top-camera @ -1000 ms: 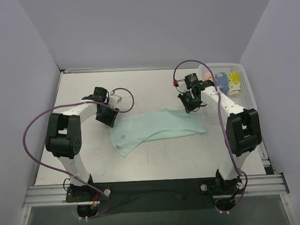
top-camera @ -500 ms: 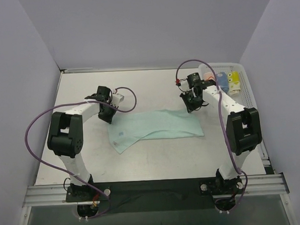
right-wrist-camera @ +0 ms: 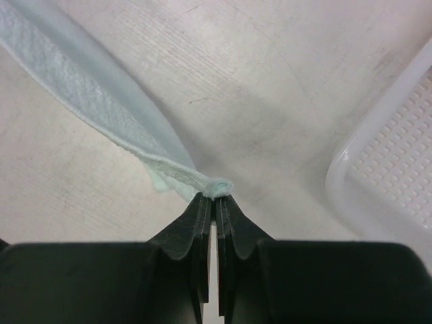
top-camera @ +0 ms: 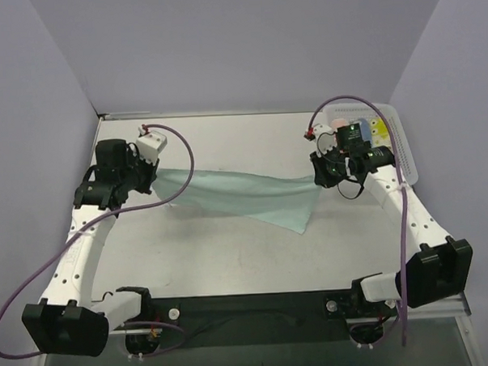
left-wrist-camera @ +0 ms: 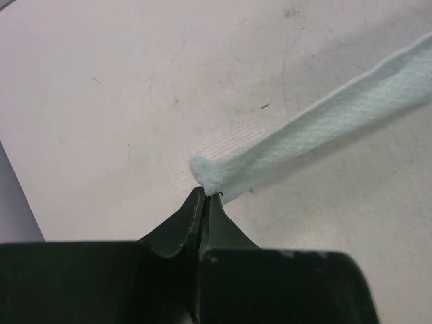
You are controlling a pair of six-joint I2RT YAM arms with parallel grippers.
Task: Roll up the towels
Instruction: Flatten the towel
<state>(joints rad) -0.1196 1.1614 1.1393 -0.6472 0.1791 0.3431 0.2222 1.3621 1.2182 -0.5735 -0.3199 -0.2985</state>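
Pale walls box in a white table point(top-camera: 231, 269). A white slotted basket point(top-camera: 411, 166) sits at the far right corner with other towels point(top-camera: 378, 128) inside, partly hidden behind the right arm.

The mint-green towel point(top-camera: 244, 195) spans the middle of the table, stretched between both arms. The left gripper point(top-camera: 154, 174) is near the left edge, its fingers pinched tight on one corner. The left wrist view shows the cloth bunched right at the tips. The right gripper point(top-camera: 318, 178) is near the basket with its fingers closed to a sliver on the opposite corner. The right wrist view shows the same pinch, and the basket rim is just beside it but not touching.

The held edge looks taut and lifted. The free long edge sags toward the near edge, with one loose corner drooping lowest right of centre. I cannot tell whether that corner touches the table.

Judgement: the two-corner hold is there to pull out wrinkles and square the cloth before laying it flat, so this is a spreading step and no rolling has begun. Next the towel likely needs an even lowering so it lands flat without folding under. The risk is a thin corner slipping from either pinch, or the sagging corner tucking under.
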